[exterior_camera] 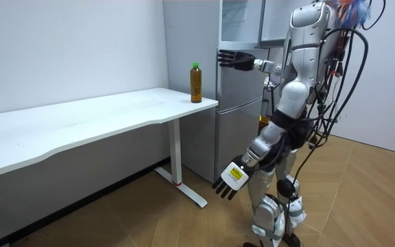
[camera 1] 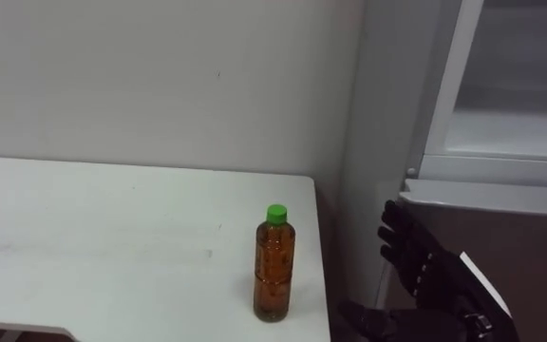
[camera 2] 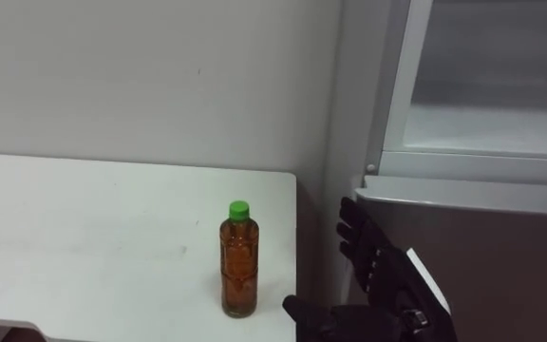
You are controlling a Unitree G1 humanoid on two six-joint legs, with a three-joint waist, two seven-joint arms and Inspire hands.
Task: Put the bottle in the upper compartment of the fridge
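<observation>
A brown bottle [camera 1: 274,271] with a green cap stands upright on the white table [camera 1: 112,237], close to its right edge. My right hand [camera 1: 421,271] is raised to the right of the bottle, apart from it, fingers spread and open, just in front of the grey fridge [exterior_camera: 242,103]. The upper fridge compartment [camera 1: 516,95] is open and shows a pale interior above and behind the hand. In the room view my left hand [exterior_camera: 229,180] hangs low at my side, fingers relaxed and holding nothing. I stand facing the table, next to the table's end.
A narrow gap separates the table's right edge from the fridge side. The closed lower fridge door [camera 1: 501,247] lies behind my right hand. A plain white wall [camera 1: 160,85] backs the table.
</observation>
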